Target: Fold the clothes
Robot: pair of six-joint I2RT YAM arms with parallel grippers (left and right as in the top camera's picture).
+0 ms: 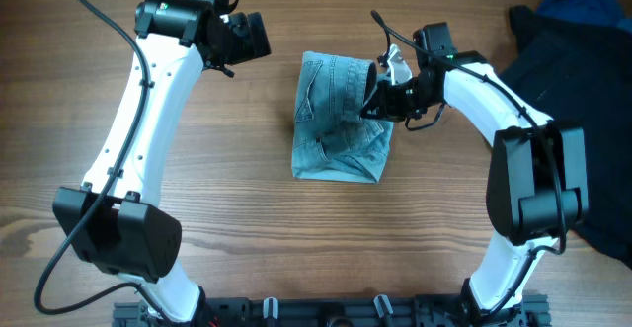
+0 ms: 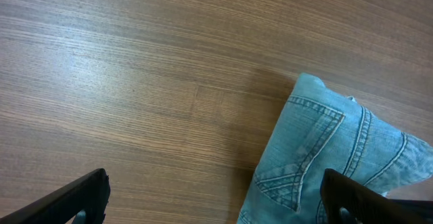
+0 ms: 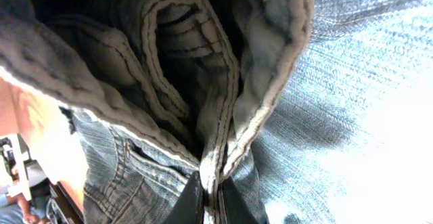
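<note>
The clothes are a light-blue denim garment (image 1: pixel 336 120), partly folded in the middle of the table, a stitched pocket facing up. My right gripper (image 1: pixel 380 98) is shut on the garment's right edge and lifts it a little. In the right wrist view its fingertips (image 3: pixel 210 197) pinch a stitched hem of the denim (image 3: pixel 135 183). My left gripper (image 1: pixel 247 36) is open and empty, up left of the garment. In the left wrist view its fingers (image 2: pixel 213 200) are spread wide over bare wood, with the denim corner (image 2: pixel 318 156) by the right finger.
A large black garment (image 1: pixel 583 80) lies at the table's right edge, with a blue cloth (image 1: pixel 588 1) at the far right corner. The wooden table (image 1: pixel 237 199) is bare to the left and front of the denim.
</note>
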